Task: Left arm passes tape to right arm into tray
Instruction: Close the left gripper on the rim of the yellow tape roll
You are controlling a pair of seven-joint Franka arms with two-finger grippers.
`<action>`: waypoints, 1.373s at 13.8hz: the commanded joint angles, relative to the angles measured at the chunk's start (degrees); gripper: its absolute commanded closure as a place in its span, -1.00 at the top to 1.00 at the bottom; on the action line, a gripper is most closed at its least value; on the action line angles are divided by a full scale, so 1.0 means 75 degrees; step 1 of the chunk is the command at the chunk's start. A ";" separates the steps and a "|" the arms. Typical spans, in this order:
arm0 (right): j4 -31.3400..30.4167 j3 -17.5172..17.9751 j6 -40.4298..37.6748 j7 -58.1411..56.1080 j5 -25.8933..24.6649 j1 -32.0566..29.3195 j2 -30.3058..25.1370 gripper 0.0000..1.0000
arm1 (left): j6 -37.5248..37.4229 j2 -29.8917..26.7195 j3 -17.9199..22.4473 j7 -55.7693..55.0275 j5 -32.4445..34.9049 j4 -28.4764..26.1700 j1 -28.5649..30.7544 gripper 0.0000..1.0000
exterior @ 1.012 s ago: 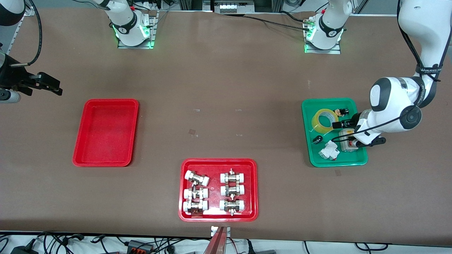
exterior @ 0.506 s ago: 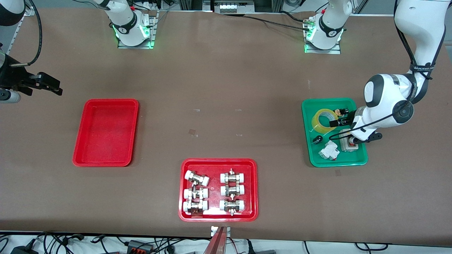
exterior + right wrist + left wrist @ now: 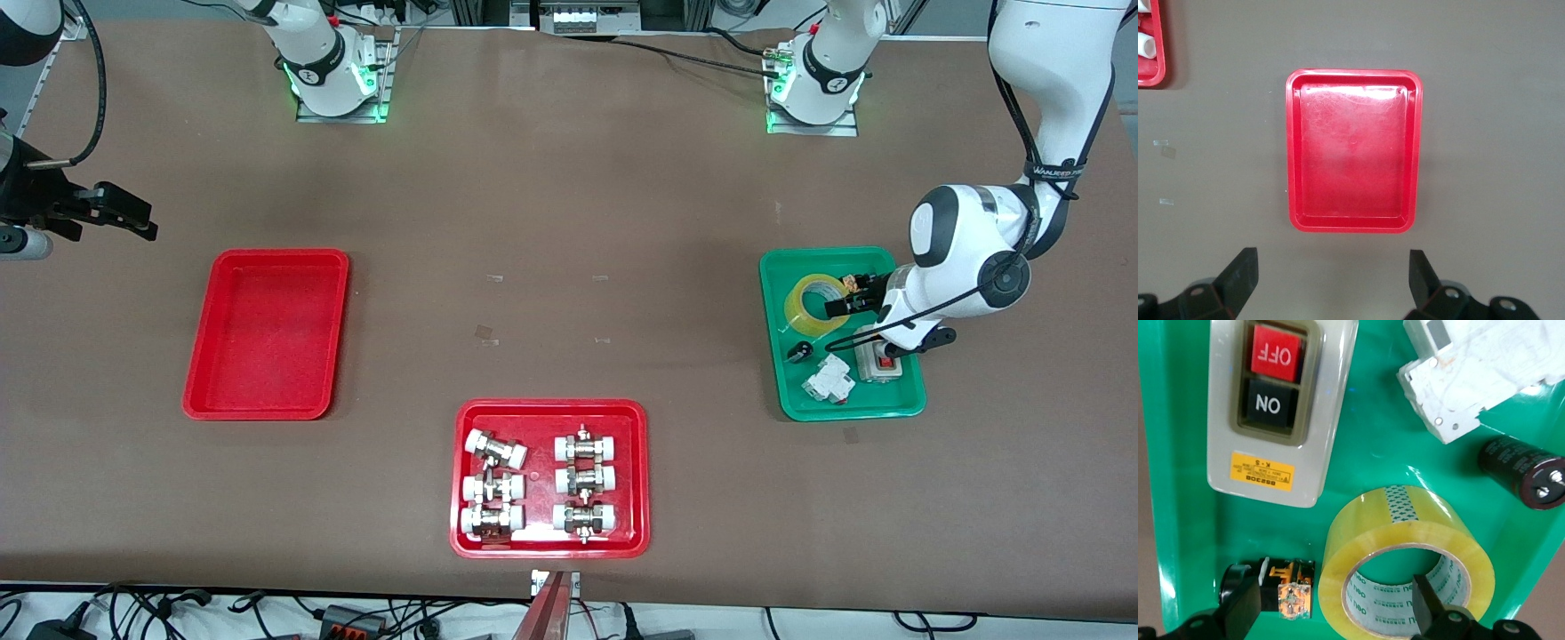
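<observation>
Tape (image 3: 811,305) sits in the green tray (image 3: 852,411) at the left arm's end, unlifted; left gripper (image 3: 1338,613) hangs open over it, one finger in the hole. Right gripper (image 3: 1331,280) waits open above the empty red tray (image 3: 267,411), so pickup, handover and drop remain.

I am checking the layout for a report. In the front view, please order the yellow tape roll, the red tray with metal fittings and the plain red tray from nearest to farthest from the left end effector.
1. Translucent yellow tape roll: in the green tray, directly at the left end effector.
2. Red tray with white-capped metal fittings: mid-table, nearest the front camera.
3. Plain red plastic tray: toward the right arm's end.
</observation>
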 commanded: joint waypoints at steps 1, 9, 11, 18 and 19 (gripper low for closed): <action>0.0045 0.0003 -0.0098 -0.0161 0.0102 -0.0065 0.0000 1.00 | 0.0306 -0.0241 -0.0038 -0.0148 0.0077 -0.0401 -0.0002 0.97; 0.0045 0.0003 -0.0098 -0.0173 0.0102 -0.0077 0.0000 1.00 | 0.0388 -0.0265 -0.0050 -0.0136 0.0089 -0.0413 -0.0002 -0.49; 0.0045 0.0003 -0.0098 -0.0173 0.0102 -0.0065 0.0000 1.00 | 0.0388 -0.0311 -0.0073 -0.0124 0.0089 -0.0460 0.0010 -0.97; 0.0045 0.0003 -0.0098 -0.0173 0.0102 -0.0054 -0.0012 1.00 | -0.0183 -0.1000 -0.0120 -0.0078 0.0089 -0.0262 0.0080 -1.00; 0.0045 0.0003 -0.0109 -0.0161 0.0102 -0.0054 -0.0012 1.00 | -0.0279 -0.1189 -0.0132 -0.0054 0.0089 -0.0238 0.0069 -1.00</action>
